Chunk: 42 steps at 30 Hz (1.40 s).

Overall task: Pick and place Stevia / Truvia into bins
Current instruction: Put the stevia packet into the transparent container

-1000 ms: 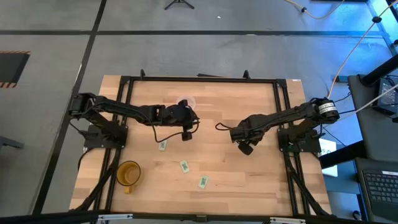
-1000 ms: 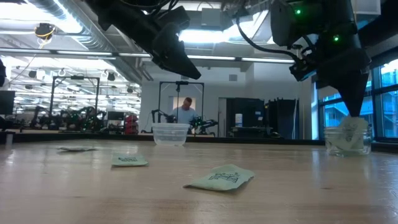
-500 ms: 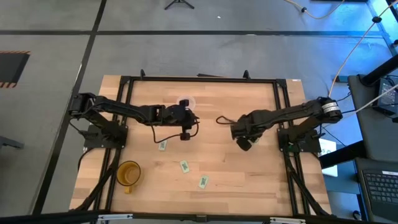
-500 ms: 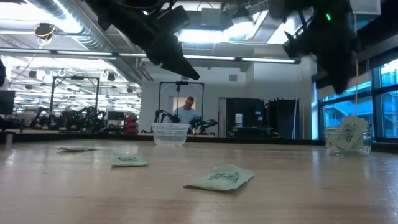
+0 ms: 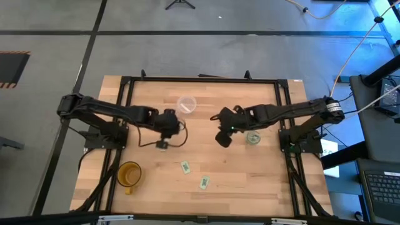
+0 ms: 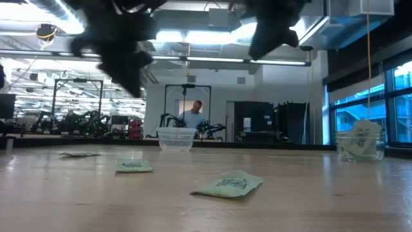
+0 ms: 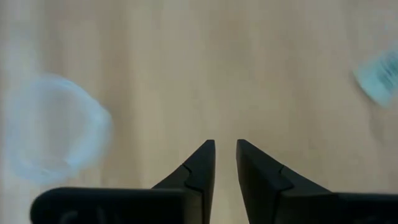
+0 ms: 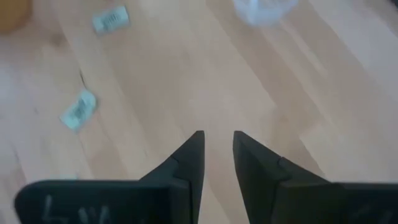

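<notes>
Near edge of the tabletop [image 5: 262,181]: amber mug [image 5: 129,174] at near left, handle toward the near edge. Right of it, two Stevia sachets lying flat on bare wood, well apart from the mug: one sachet [image 5: 185,167] and a second sachet [image 5: 204,182] slightly nearer and further right. Low view shows a third sachet [image 6: 78,154] further back on the left; the high view has it hidden under the left arm.

Mid table: left hand [image 5: 162,144] hangs above the wood, just left of centre. Wrist view shows its fingers [image 7: 199,168] a narrow gap apart, nothing between them. Right hand [image 5: 223,139] hangs right of centre, above the wood, fingers [image 8: 193,155] likewise slightly spread and gripping nothing. Both hands are clear of every sachet and cup; open wood lies between the hands and the two near sachets.

Right of the right hand, under its forearm line: small glassy cup [image 5: 253,137] with sachets inside; how many I can't tell. Low view shows one standing upright in that cup [image 6: 360,143].

Far: wide whitish cup [image 5: 186,104] at far centre, between the two arms, standing alone; contents can't be made out.

Count: 3 loose sachets, 2 cups, 1 mug.

Beyond the table, a person [image 6: 192,115] stands in the room.
</notes>
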Each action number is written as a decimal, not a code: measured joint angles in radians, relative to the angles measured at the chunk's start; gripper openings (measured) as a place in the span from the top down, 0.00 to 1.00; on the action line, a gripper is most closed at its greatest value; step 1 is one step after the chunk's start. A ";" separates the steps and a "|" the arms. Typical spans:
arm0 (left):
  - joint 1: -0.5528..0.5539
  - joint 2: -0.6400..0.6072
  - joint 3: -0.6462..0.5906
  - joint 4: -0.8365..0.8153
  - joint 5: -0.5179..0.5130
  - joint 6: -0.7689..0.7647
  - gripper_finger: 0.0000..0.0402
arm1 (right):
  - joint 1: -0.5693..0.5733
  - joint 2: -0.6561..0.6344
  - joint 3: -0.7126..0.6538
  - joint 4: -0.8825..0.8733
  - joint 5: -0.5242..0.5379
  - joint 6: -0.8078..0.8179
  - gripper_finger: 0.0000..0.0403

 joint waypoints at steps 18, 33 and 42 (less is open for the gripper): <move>-0.129 0.001 -0.053 -0.216 0.011 -0.358 0.99 | -0.074 0.001 -0.133 0.265 -0.089 -0.063 0.78; -0.157 0.002 -0.280 0.085 0.034 -0.432 1.00 | -0.074 0.001 -0.132 0.261 -0.088 -0.063 0.78; -0.157 -0.001 -0.376 0.202 0.034 -0.490 1.00 | -0.074 0.001 -0.132 0.258 -0.120 -0.064 0.78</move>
